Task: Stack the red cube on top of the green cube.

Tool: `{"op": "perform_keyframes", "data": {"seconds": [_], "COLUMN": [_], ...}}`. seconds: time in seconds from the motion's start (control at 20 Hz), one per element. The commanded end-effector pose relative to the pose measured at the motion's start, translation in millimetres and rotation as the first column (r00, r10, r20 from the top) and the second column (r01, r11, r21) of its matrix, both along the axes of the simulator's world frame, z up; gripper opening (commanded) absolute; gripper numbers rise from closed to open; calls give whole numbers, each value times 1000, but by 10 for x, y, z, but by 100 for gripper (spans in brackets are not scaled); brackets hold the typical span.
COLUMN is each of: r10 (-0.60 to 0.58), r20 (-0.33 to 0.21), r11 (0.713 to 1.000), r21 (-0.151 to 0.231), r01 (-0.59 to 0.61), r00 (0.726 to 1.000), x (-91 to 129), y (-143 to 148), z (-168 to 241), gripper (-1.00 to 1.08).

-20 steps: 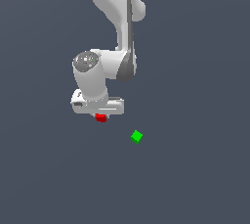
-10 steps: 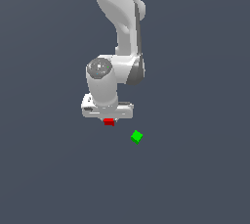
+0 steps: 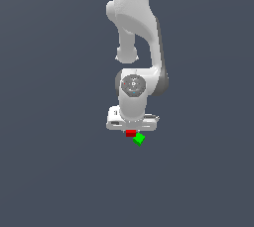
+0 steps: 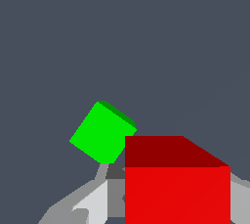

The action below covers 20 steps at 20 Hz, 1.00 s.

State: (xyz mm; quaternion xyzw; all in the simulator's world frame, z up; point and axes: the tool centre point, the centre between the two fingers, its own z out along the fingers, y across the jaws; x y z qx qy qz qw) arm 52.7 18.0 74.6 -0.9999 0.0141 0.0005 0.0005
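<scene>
In the exterior view my gripper point(image 3: 131, 133) hangs under the white arm, shut on the red cube point(image 3: 130, 133), which shows just below the hand. The green cube point(image 3: 139, 139) lies turned diamond-wise on the grey floor, just to the exterior view's right of and slightly below the red cube, their edges nearly meeting in the picture. In the wrist view the red cube point(image 4: 177, 184) fills the near corner between the grey fingers point(image 4: 93, 201), and the green cube point(image 4: 103, 132) lies beside it, partly behind its edge.
The plain dark grey floor point(image 3: 54, 171) surrounds the cubes. The white arm point(image 3: 136, 32) rises straight above the gripper.
The arm has carried the red cube toward the exterior view's right, from well left of the green cube to right beside it. The green cube has not moved.
</scene>
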Motion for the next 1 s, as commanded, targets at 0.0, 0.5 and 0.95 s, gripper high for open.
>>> {"op": "perform_keyframes", "data": {"seconds": [0.0, 0.5, 0.95], "r10": [-2, -2, -2], "r20": [1, 1, 1], "r11": [1000, 1000, 1000], "r21": [0, 0, 0], "r01": [2, 2, 2], "r00": [1000, 1000, 1000], "x": [69, 160, 160], "y": [157, 363, 363], "z": [-54, -127, -127], "gripper": [-100, 100, 100]}}
